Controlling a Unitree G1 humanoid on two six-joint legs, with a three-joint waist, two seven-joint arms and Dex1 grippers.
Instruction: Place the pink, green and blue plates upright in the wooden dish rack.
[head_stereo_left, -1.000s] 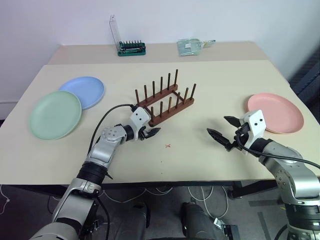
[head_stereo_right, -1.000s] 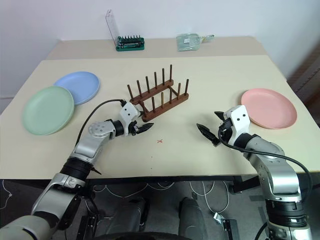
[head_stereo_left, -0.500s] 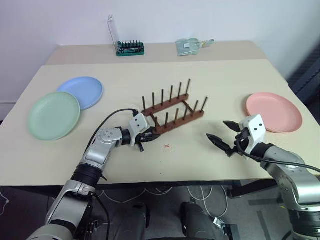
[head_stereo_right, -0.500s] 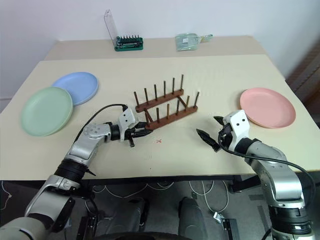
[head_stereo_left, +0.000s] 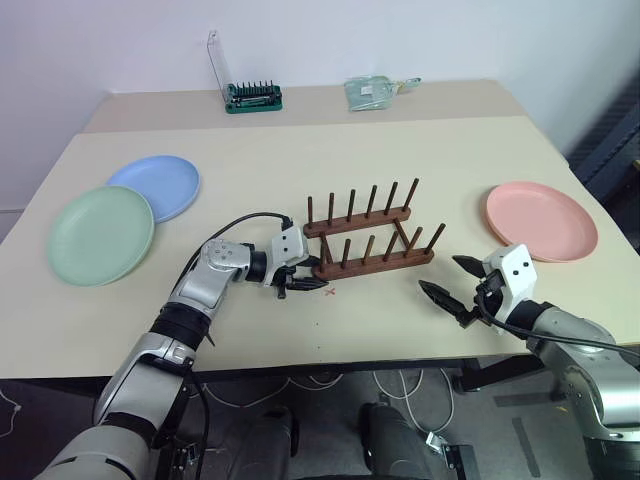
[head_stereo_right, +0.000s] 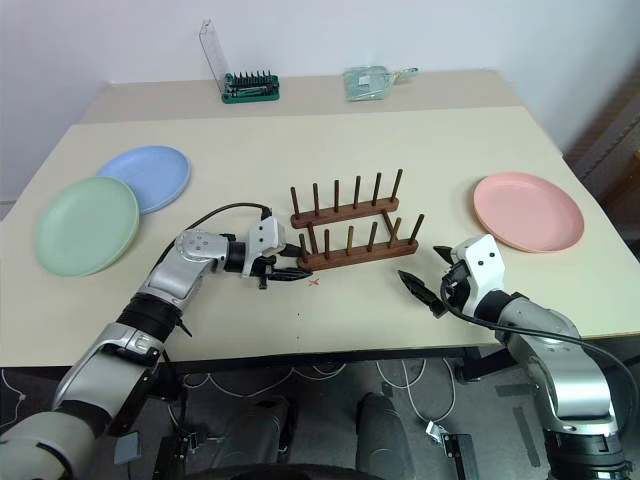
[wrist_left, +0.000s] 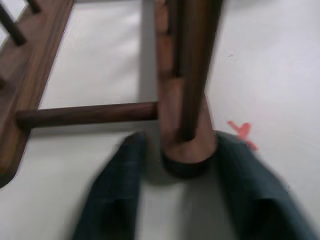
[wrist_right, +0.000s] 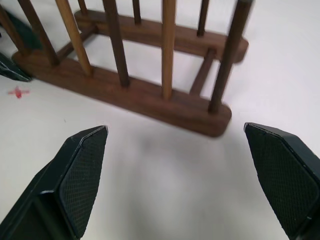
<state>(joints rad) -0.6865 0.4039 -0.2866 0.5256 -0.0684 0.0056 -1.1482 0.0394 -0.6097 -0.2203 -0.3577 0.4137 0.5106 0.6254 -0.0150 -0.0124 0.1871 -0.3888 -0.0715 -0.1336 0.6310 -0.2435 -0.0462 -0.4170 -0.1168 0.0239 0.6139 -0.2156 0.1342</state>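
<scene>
Since a second earlier, the wooden dish rack (head_stereo_left: 368, 238) had swung round to lie squarely across the matte beige table (head_stereo_left: 300, 160), its dark pegged rails empty. Left gripper (head_stereo_left: 303, 280) straddled the near rail's end, fingers spread either side, not clamped. Right gripper (head_stereo_left: 447, 284) hung wide open, empty, beside the rack's other end. Round pink plate (head_stereo_left: 541, 221) lay flat far right; green plate (head_stereo_left: 100, 234) and blue plate (head_stereo_left: 157, 186) touched at far left.
</scene>
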